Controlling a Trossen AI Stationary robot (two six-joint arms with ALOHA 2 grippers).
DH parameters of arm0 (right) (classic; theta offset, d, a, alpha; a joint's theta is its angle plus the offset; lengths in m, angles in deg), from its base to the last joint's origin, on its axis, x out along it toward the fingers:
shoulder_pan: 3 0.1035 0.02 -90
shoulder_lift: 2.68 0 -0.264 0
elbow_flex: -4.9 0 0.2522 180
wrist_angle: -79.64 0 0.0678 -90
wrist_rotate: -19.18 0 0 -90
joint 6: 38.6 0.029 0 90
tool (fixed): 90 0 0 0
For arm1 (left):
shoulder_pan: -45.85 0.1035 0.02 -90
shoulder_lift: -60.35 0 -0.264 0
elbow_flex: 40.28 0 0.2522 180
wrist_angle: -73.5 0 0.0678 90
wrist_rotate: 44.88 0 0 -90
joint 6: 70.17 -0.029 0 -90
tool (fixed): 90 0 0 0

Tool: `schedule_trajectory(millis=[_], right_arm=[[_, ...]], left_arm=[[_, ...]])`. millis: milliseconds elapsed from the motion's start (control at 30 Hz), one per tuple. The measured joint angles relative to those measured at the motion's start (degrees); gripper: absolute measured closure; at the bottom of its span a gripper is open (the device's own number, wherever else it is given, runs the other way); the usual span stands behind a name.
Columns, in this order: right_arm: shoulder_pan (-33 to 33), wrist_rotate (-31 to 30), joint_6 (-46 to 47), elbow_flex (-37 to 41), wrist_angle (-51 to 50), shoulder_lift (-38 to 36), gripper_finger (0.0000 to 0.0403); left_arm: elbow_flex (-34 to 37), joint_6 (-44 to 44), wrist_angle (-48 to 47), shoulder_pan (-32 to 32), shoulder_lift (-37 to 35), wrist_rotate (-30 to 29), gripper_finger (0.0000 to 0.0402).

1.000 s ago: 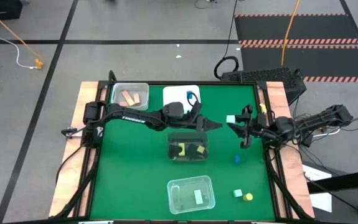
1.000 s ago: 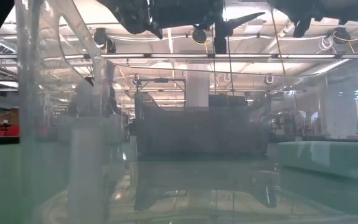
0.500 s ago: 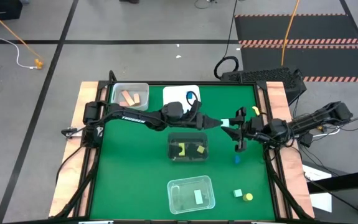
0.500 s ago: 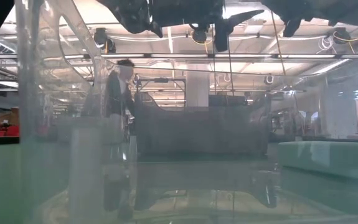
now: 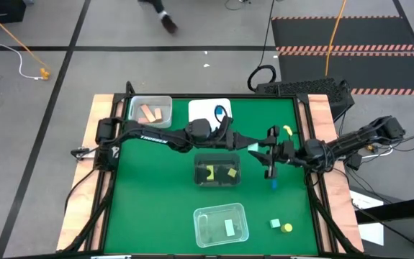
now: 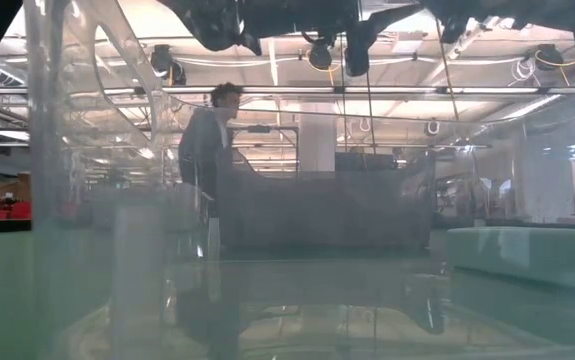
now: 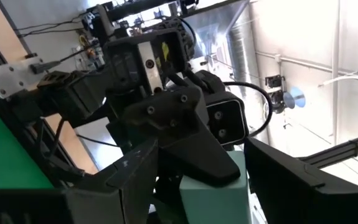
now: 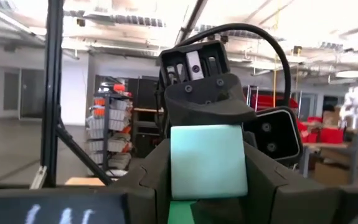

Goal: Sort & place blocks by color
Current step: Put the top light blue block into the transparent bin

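A mint green block (image 5: pixel 253 147) hangs in the air over the table's middle, between both grippers. My right gripper (image 5: pixel 263 150) reaches in from the right and is shut on it. My left gripper (image 5: pixel 248 145) reaches in from the left, and its open fingers flank the block (image 7: pixel 213 196) without closing on it. Still loose on the green mat are a blue block (image 5: pixel 273 185), a mint block (image 5: pixel 275 224), a yellow block (image 5: pixel 286 228) and a curved yellow piece (image 5: pixel 287 131). My right gripper pinches the mint block (image 8: pixel 207 162) between its two fingers (image 8: pixel 263 180), on two opposite side faces (image 8: pixel 177 163). It comes in level from the table's right. The block is lifted clear of the table. My left gripper comes in level from the table's left. One finger (image 8: pixel 210 102) is over the block's top face (image 8: pixel 207 129); the other is hidden under the block. In its own wrist view the fingers (image 7: pixel 278 180) flank the block closely.
Several trays stand on the mat: a clear one with tan blocks (image 5: pixel 150 111), a white one with a blue piece (image 5: pixel 210 108), a clear one with yellow blocks (image 5: pixel 217 171) below the grippers, and a clear one with a mint bar (image 5: pixel 221 224). A person (image 6: pixel 207 130) stands beyond the table.
My right gripper has carried the mint block toward the table's left, up to my left gripper, whose open fingers now flank it. The left arm has barely moved. A person has walked into the room behind the table.
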Motion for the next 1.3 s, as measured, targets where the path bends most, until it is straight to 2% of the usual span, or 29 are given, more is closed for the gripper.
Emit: schedule_trajectory(millis=[167,367,500,867,1033,1133,1300], right_arm=[[0.1,-1.1,-3.7,-0.1,0.1,0.1,0.0287],[0.0,-1.5,-5.8,-0.1,0.0,0.1,0.0287],[0.1,-2.9,-6.1,-0.1,0.2,0.1,0.0285],[0.0,-3.4,-1.8,-0.2,0.1,0.3,0.0285],[0.0,-3.5,-2.4,-0.2,0.2,0.2,0.0285],[0.0,-3.0,-2.3,-0.2,0.1,0.2,0.0285],[0.0,-3.0,-2.4,-0.2,0.3,0.2,0.0284]], left_arm=[[0.0,0.0,-0.1,-1.1,0.0,-0.2,0.0170],[0.0,-0.2,0.7,-1.6,0.0,-0.3,0.0202],[0.0,-0.2,1.6,-1.7,0.0,-0.4,0.0206],[0.0,-2.2,2.9,-1.4,0.2,2.6,0.0140],[0.0,-2.6,2.8,-1.5,0.2,3.3,0.0133],[0.0,-3.5,2.5,-1.8,0.2,3.0,0.0145],[0.0,-3.3,2.4,-1.4,0.2,2.9,0.0192]])
